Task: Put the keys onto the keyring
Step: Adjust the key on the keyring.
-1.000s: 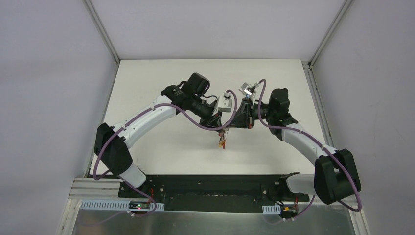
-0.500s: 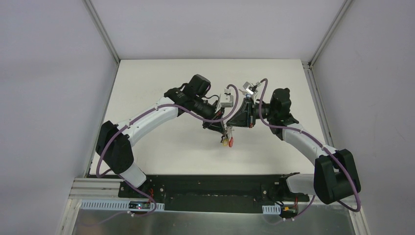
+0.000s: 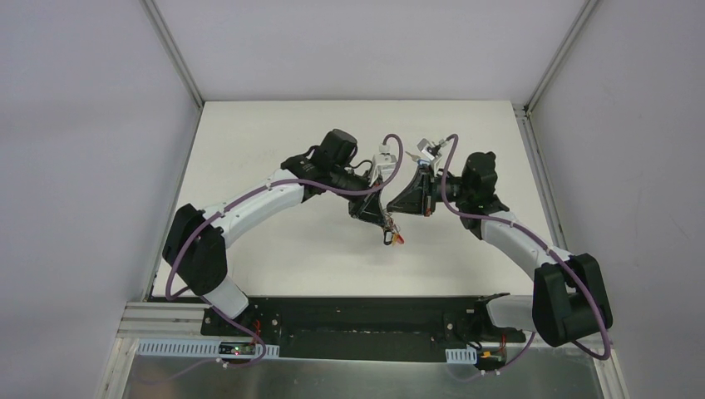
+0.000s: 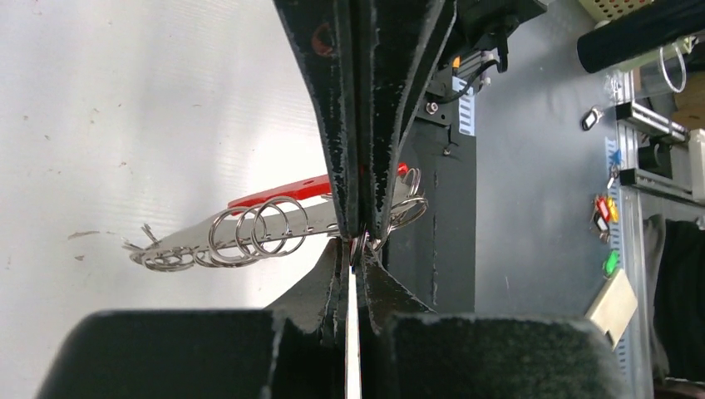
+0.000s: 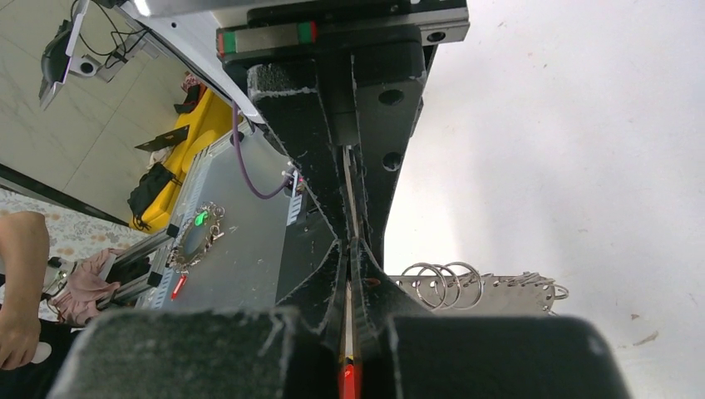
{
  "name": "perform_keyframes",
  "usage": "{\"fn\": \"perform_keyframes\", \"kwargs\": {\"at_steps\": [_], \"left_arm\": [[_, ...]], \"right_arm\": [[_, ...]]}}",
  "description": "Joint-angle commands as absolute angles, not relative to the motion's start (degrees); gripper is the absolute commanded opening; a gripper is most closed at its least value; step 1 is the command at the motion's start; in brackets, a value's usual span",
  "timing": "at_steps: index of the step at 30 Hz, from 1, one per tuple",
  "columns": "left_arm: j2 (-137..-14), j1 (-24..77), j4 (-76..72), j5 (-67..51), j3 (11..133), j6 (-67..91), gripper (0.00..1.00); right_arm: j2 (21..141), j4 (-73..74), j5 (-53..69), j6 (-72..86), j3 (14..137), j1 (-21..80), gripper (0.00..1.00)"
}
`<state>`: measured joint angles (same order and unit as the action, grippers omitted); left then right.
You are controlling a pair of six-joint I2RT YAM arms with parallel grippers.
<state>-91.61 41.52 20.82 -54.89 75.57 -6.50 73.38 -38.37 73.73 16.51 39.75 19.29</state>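
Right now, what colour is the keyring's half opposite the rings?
Bright red; the keyring shows best in left wrist view.

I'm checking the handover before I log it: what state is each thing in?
Left pincer: shut, contents unclear.
Right pincer: shut on the keyring.
Keyring: gripped, keys with coloured tags seen on it.

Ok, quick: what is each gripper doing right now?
Left gripper: shut, up against the keyring; whether it grips it cannot be told.
Right gripper: shut on the keyring.
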Motion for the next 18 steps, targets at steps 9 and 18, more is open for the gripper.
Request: {"fn": "perform_keyframes", "kwargs": {"at_steps": [9, 18], "left_arm": [[-91.2, 39.2, 0.3, -55.1, 72.2, 10.9, 0.0], [-91.1, 38.2, -3.8, -57.9, 72.1, 13.8, 0.01]], "right_arm": [[71.5, -43.9, 71.2, 16.6, 39.1, 19.7, 0.0], [71.7, -43.9, 70.9, 16.0, 38.7, 19.2, 0.0]]}}
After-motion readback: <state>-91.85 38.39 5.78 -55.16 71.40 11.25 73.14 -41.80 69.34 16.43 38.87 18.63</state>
